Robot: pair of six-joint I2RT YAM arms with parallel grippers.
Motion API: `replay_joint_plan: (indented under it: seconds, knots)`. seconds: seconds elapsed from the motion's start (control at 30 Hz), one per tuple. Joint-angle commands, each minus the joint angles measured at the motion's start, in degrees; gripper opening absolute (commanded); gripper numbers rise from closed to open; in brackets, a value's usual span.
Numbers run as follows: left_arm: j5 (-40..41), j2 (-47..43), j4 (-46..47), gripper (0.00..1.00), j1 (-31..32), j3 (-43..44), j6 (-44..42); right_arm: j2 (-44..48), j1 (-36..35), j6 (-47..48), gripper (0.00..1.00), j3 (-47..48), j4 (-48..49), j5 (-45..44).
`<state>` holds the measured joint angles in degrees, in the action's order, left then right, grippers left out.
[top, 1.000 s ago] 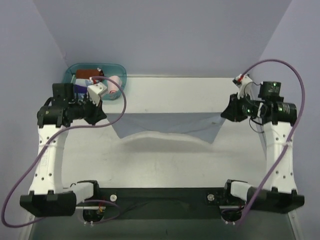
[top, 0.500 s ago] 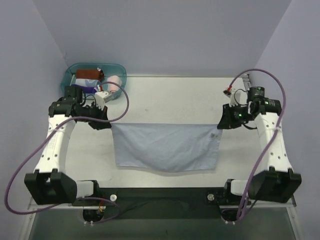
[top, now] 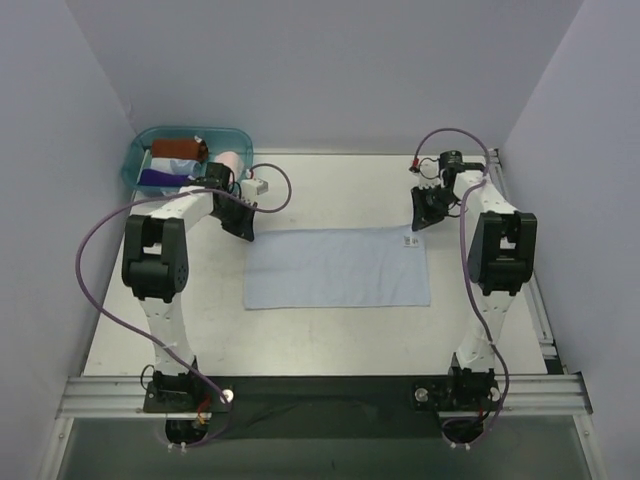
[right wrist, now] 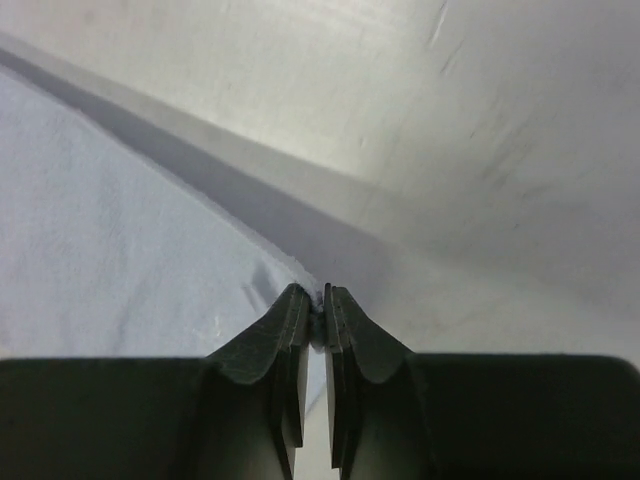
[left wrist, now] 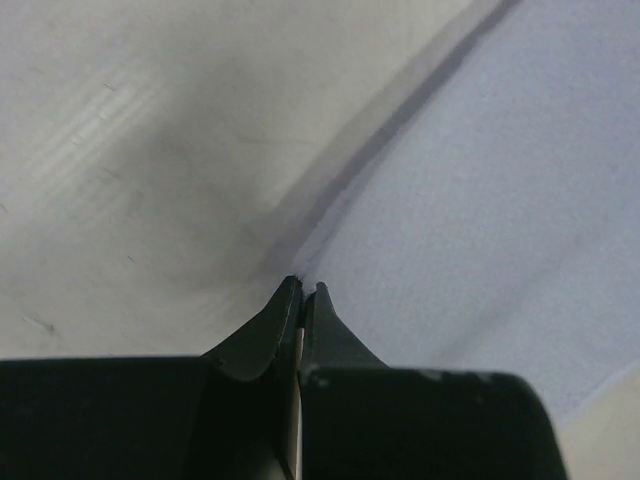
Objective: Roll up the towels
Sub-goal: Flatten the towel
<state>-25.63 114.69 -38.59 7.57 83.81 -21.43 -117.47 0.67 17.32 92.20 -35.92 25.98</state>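
The left tool (left wrist: 302, 292) is pinched shut on the far left corner of the blue towel (top: 335, 268). The right tool (right wrist: 320, 296) is clamped on its far right corner. The towel lies spread flat in the middle of the counter (top: 330, 190). A rolled pink towel (top: 230, 163) sits in the teal tub (top: 135, 160) at the far left.

Left arm (top: 168, 318), right arm (top: 482, 315): white links, black joints, purple cables (top: 80, 265). Fingers (left wrist: 270, 335) black, tapered.

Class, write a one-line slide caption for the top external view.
Left gripper and right gripper, both shut, pinch the far corners of the light blue towel spread flat on the table.
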Motion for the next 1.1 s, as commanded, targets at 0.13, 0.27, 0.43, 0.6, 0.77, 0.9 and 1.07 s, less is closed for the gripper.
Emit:
replay_joint_plan:
  seconds: [0.13,0.27,0.43,0.6,0.77,0.9,1.07]
  knots:
    - [2.43,4.23,6.16,0.36,-0.19,10.05,2.53,-3.21,-0.14,-2.64,0.57,9.13,1.21,-5.50]
    - [0.93,-3.57,3.88,0.56,-0.37,7.25,-0.35,3.72,1.00,-1.60,0.71,6.86,-0.28,-4.98]
    - [-1.00,-18.85,-1.30,0.54,-0.63,-4.25,-7.56,16.10,1.36,2.71,0.58,-3.33,-6.34,-4.09]
    - [1.01,-27.58,-4.47,0.15,2.52,-17.53,-11.62,22.98,-1.88,1.76,0.24,-14.05,-11.36,-4.62]
    - [2.68,-30.67,-4.83,0.00,6.66,-25.35,-9.86,26.06,-5.67,-0.88,0.09,-24.50,-10.58,-5.15]
    - [4.27,-28.92,-3.16,0.00,8.60,-28.35,-7.40,24.84,-6.20,-1.76,0.08,-28.13,-7.59,-6.64]
    - [5.15,-27.07,-0.88,0.00,10.26,-29.84,-5.38,22.11,-6.12,-2.55,0.06,-29.80,-3.99,-8.66]
